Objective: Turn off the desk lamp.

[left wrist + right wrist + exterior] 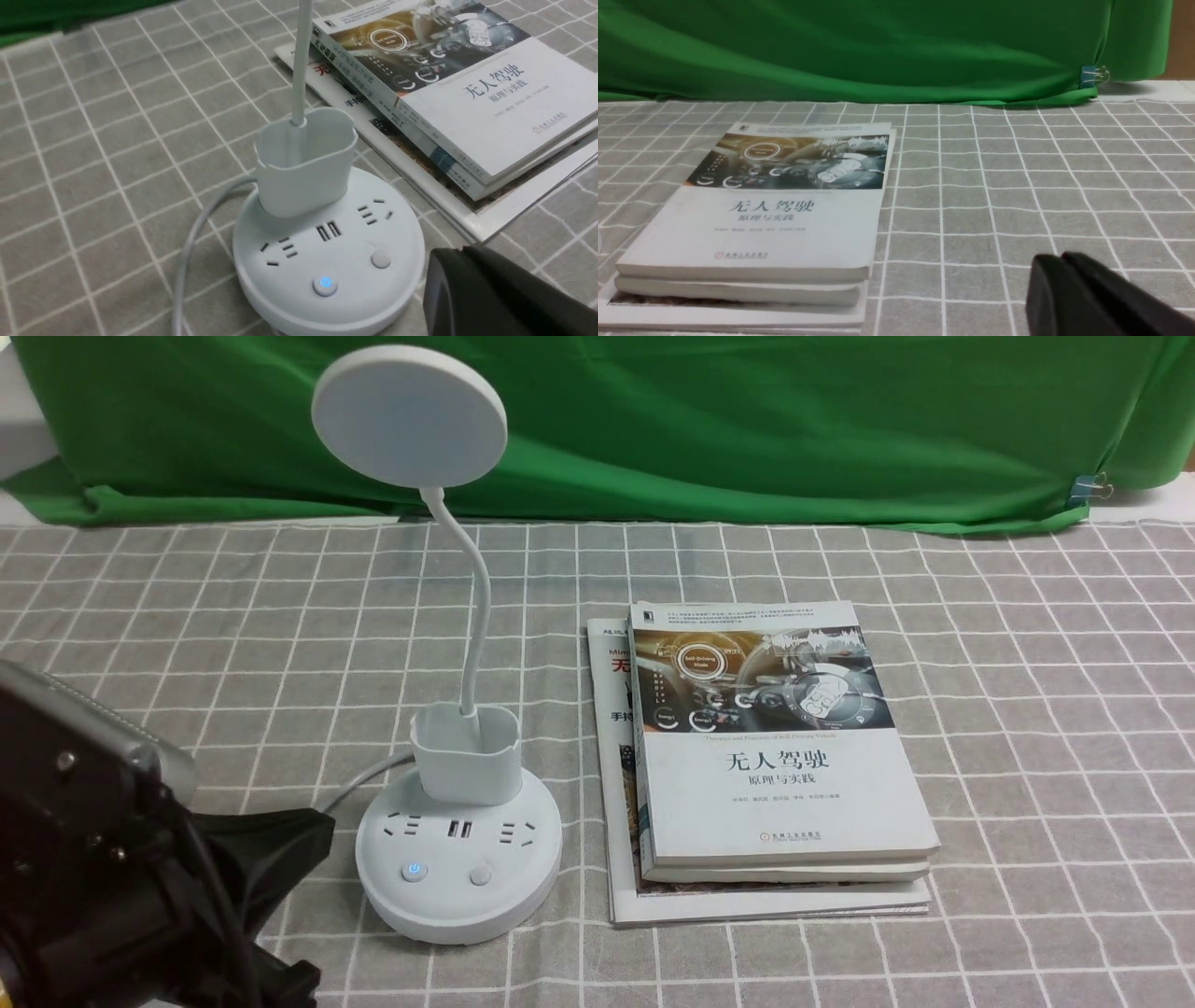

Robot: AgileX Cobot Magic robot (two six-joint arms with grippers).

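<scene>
Left gripper sits lowest and nearest, at the left edge of the front view, tip just beside the lamp base, no contact visible. In the left wrist view its black fingers look pressed together, holding nothing. Right gripper shows only in its own wrist view: fingers together, empty, over bare checked cloth.

Desk lamp stands on the cloth, left of centre. Round base faces the camera with two buttons on the near side: left button glows blue, right button is unlit. Sockets and USB ports behind them, then the small cup, empty. Thin neck rises from the cup and bends left to the disc head. White cord exits the base's left rear.

Stack of books lies just right of the base, on a magazine. Green backdrop at the far end, blue binder clip on its right.
</scene>
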